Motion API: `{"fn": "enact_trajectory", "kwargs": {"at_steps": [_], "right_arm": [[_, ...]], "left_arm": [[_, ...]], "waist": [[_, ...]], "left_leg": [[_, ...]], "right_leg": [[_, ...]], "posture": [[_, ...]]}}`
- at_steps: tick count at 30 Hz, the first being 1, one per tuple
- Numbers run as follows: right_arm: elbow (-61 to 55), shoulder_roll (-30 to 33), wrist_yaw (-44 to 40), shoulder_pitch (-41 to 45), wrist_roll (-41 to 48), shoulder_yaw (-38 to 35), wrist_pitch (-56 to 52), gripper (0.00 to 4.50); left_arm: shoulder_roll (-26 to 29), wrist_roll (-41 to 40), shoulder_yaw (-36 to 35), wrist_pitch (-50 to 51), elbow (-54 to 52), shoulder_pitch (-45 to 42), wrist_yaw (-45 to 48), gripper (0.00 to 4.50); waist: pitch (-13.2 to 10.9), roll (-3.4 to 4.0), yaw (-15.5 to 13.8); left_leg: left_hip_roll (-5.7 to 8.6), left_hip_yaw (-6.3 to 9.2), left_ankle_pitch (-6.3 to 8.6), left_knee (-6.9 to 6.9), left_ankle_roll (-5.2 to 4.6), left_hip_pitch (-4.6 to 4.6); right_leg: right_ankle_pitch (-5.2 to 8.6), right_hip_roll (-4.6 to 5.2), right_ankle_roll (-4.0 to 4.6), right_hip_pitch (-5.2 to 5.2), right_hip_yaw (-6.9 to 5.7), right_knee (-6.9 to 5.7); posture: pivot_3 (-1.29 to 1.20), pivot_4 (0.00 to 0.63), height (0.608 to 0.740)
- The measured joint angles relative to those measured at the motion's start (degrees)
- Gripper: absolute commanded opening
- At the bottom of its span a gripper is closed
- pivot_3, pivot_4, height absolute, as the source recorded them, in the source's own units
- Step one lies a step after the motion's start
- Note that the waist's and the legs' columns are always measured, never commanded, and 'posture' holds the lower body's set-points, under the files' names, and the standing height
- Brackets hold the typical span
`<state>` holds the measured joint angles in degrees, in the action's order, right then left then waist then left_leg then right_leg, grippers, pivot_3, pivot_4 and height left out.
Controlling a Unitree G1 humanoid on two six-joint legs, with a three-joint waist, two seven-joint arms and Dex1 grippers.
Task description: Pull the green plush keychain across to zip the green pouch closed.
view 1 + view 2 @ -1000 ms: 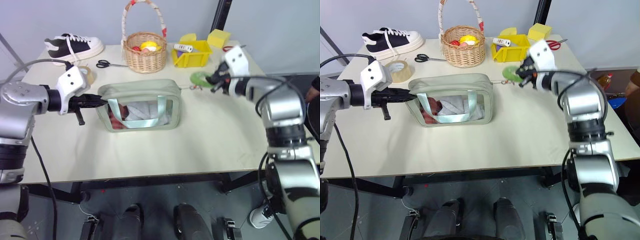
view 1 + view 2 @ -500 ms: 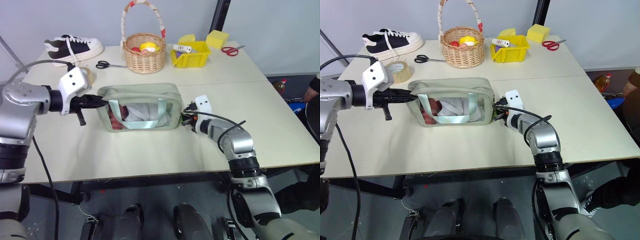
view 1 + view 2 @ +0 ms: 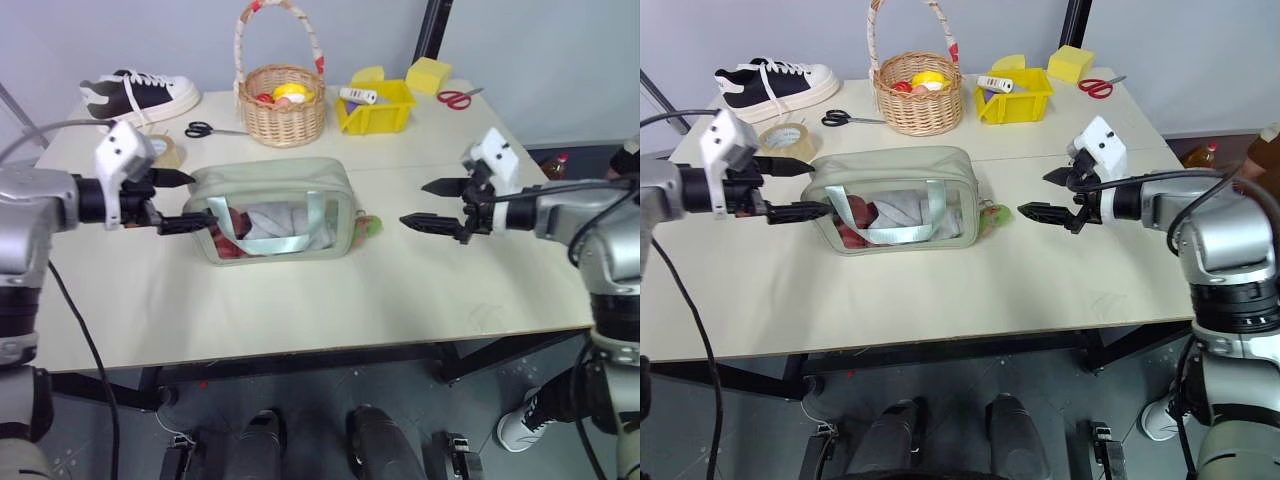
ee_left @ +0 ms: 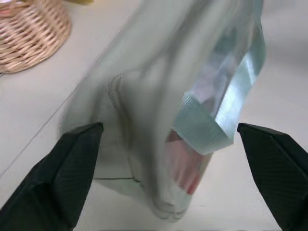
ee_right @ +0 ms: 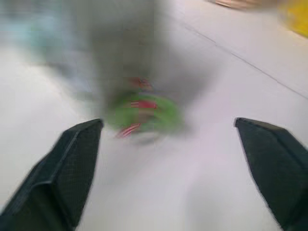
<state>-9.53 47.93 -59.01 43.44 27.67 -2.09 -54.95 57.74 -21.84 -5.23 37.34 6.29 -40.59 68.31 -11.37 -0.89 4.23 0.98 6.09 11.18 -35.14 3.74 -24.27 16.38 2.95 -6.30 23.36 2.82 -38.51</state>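
Beyond both grippers, along the table's (image 3: 300,310) far side: a black-and-white sneaker (image 3: 133,92); black-handled scissors (image 3: 205,129); a roll of tan tape (image 3: 165,152) just behind the left gripper (image 3: 190,200); a round woven wicker basket (image 3: 281,105) with a tall hoop handle, holding yellow and red items; a yellow plastic bin (image 3: 378,105) with a white remote-like item lying across it; a yellow foam block (image 3: 432,74); red-handled scissors (image 3: 457,98).

Between the grippers: the green pouch (image 3: 275,208), boxy, pale sage fabric, clear plastic window face, two pale green webbing straps, red and white contents showing through. Only the keychain stands between the right gripper and the pouch.

Green plush keychain (image 3: 371,226): small, lime-green, soft, lying on the table against the pouch's end nearest the right gripper (image 3: 433,205), apart from its tips.

Left gripper: two black pointed fingers spread wide, aimed level toward the pouch's near end, straddling its corner, with one tip at the fabric; contact cannot be told. Nothing pinched.

Right gripper: fingers spread wide, pointing across the table toward the keychain, nothing between them, forearm reaching in from the right side.
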Motion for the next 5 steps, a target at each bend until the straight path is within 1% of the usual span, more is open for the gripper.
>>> {"fn": "enact_trajectory", "kwargs": {"at_steps": [3, 5], "right_arm": [[-4.27, -0.45, 0.32, 1.60, 4.34, -0.60, -3.80, 4.50], [-5.71, -0.94, 1.47, 2.60, 5.53, -0.80, -4.95, 4.50]], "left_arm": [[1.58, -1.81, -2.62, 3.07, -1.60, 2.22, -0.17, 4.49], [1.62, -2.83, -3.21, 4.44, -2.31, 2.85, -0.52, 4.49]], "waist": [[0.00, 0.01, -0.28], [-0.01, -0.01, -0.57]], "left_leg": [[0.00, 0.00, 0.00, -0.02, 0.00, -0.01], [0.00, 0.01, 0.00, -0.05, 0.00, -0.05]], "right_leg": [[0.00, 0.02, 0.02, -0.01, 0.00, 0.03], [-0.01, 0.02, 0.02, -0.03, -0.02, 0.09]], "posture": [[0.00, 0.150, 0.740], [0.00, 0.150, 0.740]]}}
